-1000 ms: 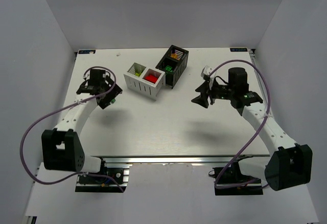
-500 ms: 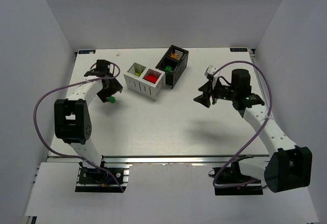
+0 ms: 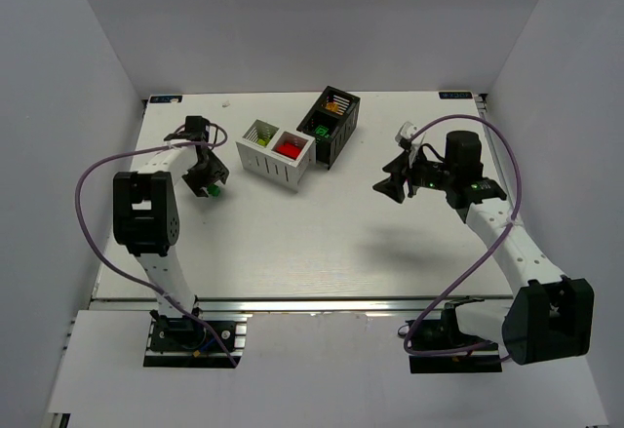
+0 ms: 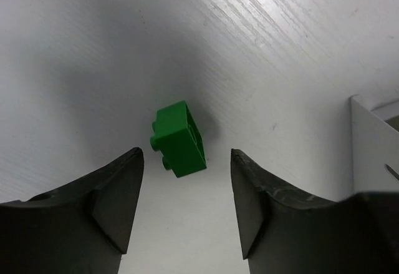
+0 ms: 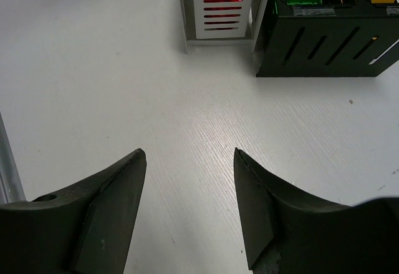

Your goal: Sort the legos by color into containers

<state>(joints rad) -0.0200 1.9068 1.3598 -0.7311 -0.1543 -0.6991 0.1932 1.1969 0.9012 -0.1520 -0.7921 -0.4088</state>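
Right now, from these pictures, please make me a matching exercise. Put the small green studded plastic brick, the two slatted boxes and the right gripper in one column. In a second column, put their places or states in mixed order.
Column one:
1. small green studded plastic brick
2. white slatted box
3. black slatted box
4. right gripper

Column two:
a. holds red pieces in one compartment
b. open and holding nothing
c. lies on the table, outside both boxes
d. holds orange-yellow pieces in one compartment

Pairs: 1-c, 2-a, 3-d, 4-b.
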